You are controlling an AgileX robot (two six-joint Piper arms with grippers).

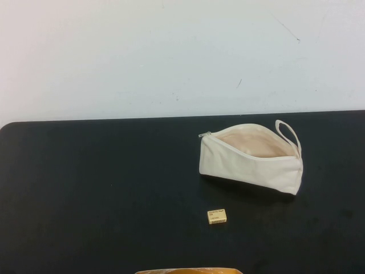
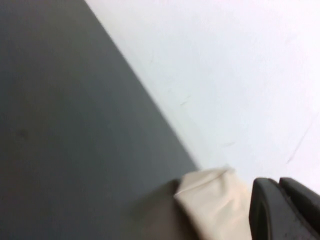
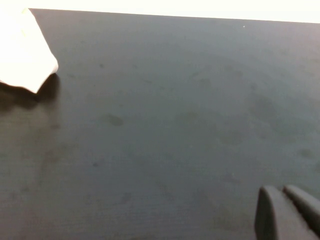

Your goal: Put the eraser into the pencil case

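Nothing is being grasped yet. The left gripper is hovering well short of the pencil case; the eraser is lying just before it on the black worktop. The right gripper is hovering over bare worktop. Neither's fingers can be told. Next: reaching down for the eraser.

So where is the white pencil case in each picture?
High view: the pencil case lies right of middle on the black table, unzipped, behind the eraser.
Left wrist view: its corner shows beside the left gripper's finger.
Right wrist view: its corner; the right gripper's finger is far across.
Shared landmark: the black table.
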